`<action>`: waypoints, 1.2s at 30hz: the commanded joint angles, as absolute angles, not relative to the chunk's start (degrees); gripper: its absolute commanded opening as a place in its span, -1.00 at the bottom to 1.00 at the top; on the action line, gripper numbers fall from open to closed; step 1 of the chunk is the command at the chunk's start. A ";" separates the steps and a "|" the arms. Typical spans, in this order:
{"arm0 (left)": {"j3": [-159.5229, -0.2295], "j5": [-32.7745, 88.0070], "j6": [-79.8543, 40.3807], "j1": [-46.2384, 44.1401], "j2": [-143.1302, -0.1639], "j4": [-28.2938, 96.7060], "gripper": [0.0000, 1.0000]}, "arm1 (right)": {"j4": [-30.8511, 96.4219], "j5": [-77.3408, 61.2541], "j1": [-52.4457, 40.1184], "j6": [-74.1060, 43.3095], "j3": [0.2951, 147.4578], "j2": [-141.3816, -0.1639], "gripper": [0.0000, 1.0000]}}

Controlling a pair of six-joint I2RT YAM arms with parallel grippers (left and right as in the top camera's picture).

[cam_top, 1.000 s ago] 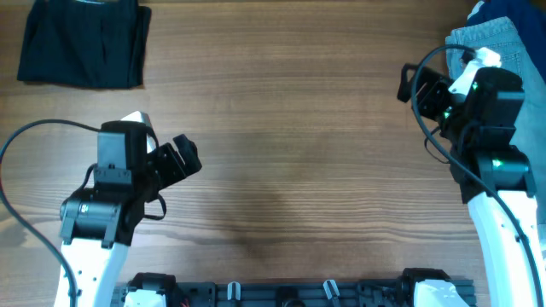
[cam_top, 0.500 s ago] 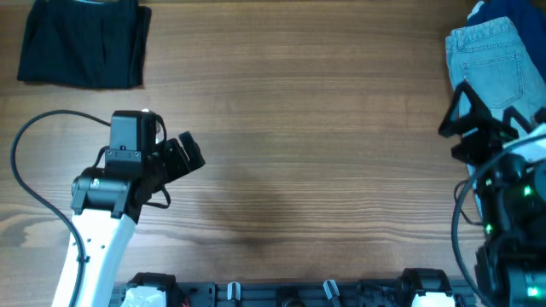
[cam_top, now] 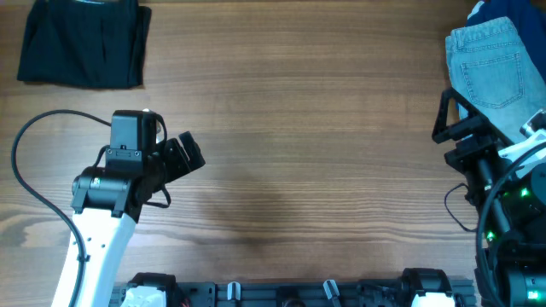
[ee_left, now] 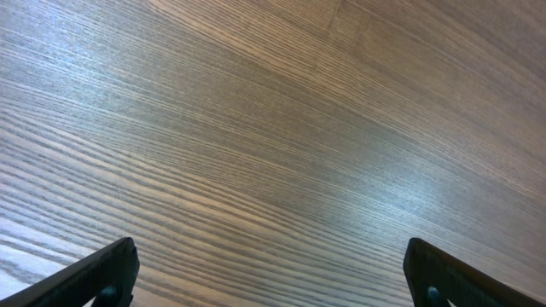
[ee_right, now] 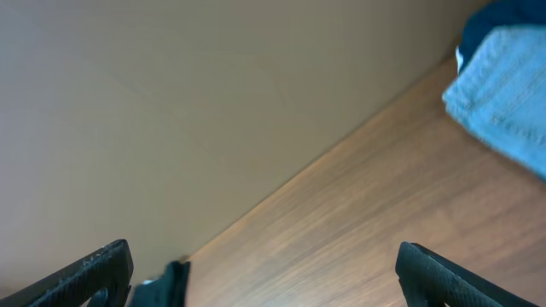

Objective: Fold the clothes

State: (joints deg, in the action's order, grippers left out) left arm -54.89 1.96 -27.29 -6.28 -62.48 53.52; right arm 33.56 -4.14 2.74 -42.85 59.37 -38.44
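Observation:
Black shorts lie folded at the table's far left corner. Light-blue denim shorts lie at the far right edge on a dark-blue garment; they also show in the right wrist view. My left gripper is open and empty over bare wood at the left middle; its fingertips stand wide apart. My right gripper is open and empty, high up by the left edge of the denim shorts, tilted up; its fingertips stand wide apart.
The wooden table spans the view. A black rail with clips runs along the front edge. The black shorts show small at the table's far edge in the right wrist view, against a beige wall.
My right arm has drawn back toward the front right, still hiding part of the denim shorts in the overhead view. My left arm shifted slightly and then stayed still.

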 commanded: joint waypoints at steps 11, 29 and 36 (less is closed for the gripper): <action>-54.81 1.19 -27.42 -6.59 -62.70 53.39 0.99 | 34.83 -2.13 2.98 -48.40 59.55 -38.13 0.99; -54.81 1.19 -27.42 -6.59 -62.70 53.39 1.00 | 33.52 4.34 2.96 -46.68 45.04 -34.41 0.99; -54.81 1.19 -27.42 -6.59 -62.70 53.39 1.00 | 11.79 2.59 2.96 -47.33 24.03 -26.24 1.00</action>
State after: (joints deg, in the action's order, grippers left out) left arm -54.89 1.93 -27.29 -6.28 -62.48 53.52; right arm 16.97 2.81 2.74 -47.27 31.40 -30.24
